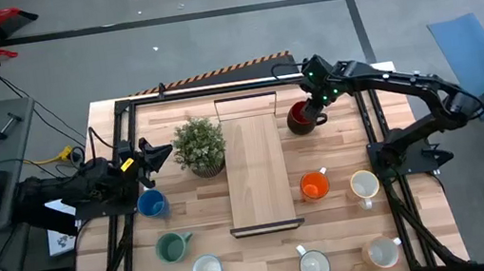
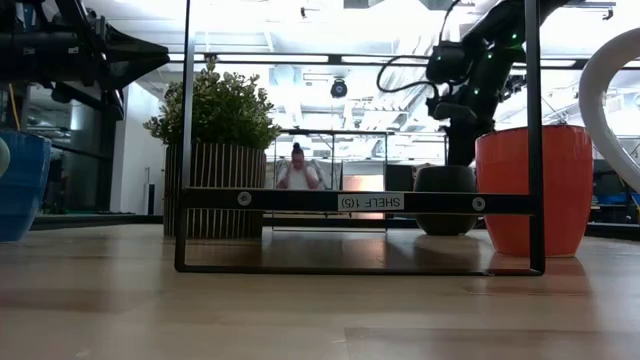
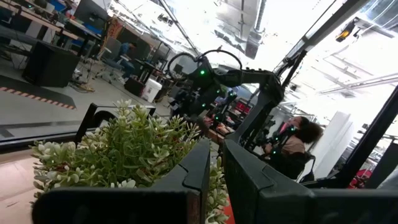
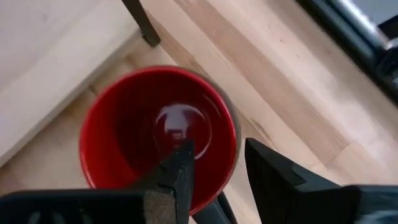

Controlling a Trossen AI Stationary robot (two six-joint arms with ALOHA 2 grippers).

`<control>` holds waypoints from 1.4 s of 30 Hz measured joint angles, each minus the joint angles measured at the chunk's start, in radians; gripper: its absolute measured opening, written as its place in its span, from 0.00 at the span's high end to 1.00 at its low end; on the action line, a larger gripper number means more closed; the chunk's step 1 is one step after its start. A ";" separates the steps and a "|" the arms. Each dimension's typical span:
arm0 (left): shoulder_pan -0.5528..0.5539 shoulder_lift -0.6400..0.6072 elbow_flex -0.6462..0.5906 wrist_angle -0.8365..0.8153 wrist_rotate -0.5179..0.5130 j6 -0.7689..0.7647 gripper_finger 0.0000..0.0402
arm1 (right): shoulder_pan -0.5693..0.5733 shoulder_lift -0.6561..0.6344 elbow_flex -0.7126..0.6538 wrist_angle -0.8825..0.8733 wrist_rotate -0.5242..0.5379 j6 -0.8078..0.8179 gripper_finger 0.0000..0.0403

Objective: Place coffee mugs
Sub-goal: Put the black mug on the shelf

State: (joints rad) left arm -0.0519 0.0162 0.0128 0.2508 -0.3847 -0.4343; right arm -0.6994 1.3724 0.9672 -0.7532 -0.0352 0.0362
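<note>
the right pincer (image 4: 214, 177) straddles the red mug's (image 4: 158, 134) rim, fingers parted; lifting carelessly could snag and tip it. the left pincer (image 3: 214, 171) is nearly closed, empty.

My two arms are dark, jointed links. My right arm (image 1: 409, 91) carries small green indicator lights near the wrist and a looping black cable. My left arm (image 1: 86, 183) shows yellow markings near its gripper. My fingers (image 4: 273, 177) are matte black, angular, with stepped inner faces.
</note>
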 joint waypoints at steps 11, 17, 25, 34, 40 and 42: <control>-0.001 0.000 0.000 0.000 0.000 0.000 0.91 | 0.000 0.140 0.000 0.044 0.002 0.016 0.70; -0.001 0.000 0.000 -0.001 0.000 0.000 0.91 | 0.000 0.149 0.000 0.066 0.001 0.016 0.71; -0.001 0.000 0.000 -0.052 0.000 -0.014 0.91 | 0.000 0.150 -0.001 0.063 0.009 0.012 0.95; -0.001 0.000 0.000 -0.056 0.000 -0.034 0.91 | 0.000 0.133 0.028 0.039 -0.014 -0.005 0.99; -0.001 0.000 0.000 -0.056 0.000 -0.034 0.91 | 0.010 0.098 0.197 -0.115 -0.017 -0.036 1.00; -0.001 0.000 0.000 -0.056 0.000 -0.034 0.91 | 0.026 0.085 0.263 -0.179 -0.009 -0.036 1.00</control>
State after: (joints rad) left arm -0.0524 0.0158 0.0128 0.1947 -0.3846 -0.4679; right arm -0.6737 1.4575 1.2298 -0.9322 -0.0443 0.0002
